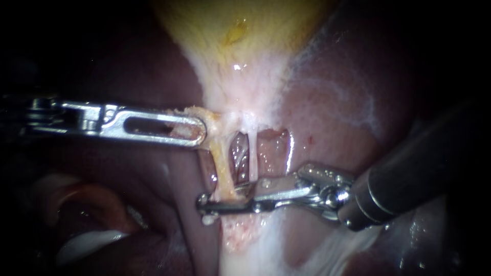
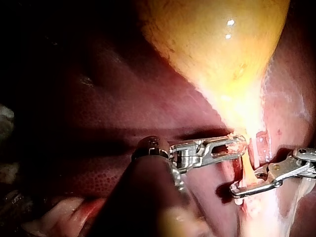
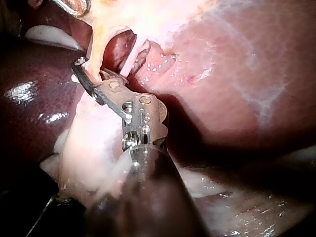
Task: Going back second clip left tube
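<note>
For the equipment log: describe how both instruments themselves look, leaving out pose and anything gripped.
The left instrument has bright silver jaws, long and round-tipped, with an oval slot, on a hinged steel wrist. The right instrument has slimmer silver jaws, a pinned steel wrist and a smooth dark grey round shaft.

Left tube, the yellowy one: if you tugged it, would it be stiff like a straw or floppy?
Probably floppy: the left tube is a thin strand, stretched straight between the neck tissue my left instrument holds and where my right instrument has its jaws shut on it. Likely slippery, since it looks wet. Possibly easy to tear, being so thin.
</note>
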`<state>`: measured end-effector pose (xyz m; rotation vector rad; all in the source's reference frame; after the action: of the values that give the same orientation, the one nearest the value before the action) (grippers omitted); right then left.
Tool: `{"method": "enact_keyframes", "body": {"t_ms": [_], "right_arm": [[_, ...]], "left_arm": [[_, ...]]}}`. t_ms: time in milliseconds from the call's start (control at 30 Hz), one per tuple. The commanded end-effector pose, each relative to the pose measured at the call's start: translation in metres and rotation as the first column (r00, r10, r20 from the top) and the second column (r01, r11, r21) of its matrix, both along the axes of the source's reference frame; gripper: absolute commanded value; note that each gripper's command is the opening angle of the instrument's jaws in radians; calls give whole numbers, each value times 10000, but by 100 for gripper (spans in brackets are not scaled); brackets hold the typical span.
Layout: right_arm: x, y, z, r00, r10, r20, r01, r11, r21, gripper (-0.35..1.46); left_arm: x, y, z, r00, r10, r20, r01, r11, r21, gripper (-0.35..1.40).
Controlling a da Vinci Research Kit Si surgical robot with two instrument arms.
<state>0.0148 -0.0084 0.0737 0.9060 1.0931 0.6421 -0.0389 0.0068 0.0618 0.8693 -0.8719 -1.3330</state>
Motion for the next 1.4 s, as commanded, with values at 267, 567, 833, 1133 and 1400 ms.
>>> {"method": "enact_keyframes", "body": {"t_ms": [267,567,833,1133,1400], "right_arm": [[2,1,1,9981,-182,-595,105,9917,-1284,-15],[8,0,-1,9946,-60,-1038,-270,9491,-3137,49],[-6,1,0,9940,-132,-1089,-281,9289,-3693,50],[-12,-14,-16,9862,-740,-1480,118,9238,-3828,50],[-16,-8,-11,9869,-705,-1454,36,9092,-4164,50]], "left_arm": [[0,0,0,10000,-3,-5,3,10000,-3,-35],[1,0,0,10000,0,-4,0,10000,-4,-35],[1,0,0,10000,2,-3,-2,10000,-4,-35],[1,0,0,10000,4,-2,-4,10000,-4,-35],[2,0,0,10000,5,-1,-5,10000,-3,-35]]}}
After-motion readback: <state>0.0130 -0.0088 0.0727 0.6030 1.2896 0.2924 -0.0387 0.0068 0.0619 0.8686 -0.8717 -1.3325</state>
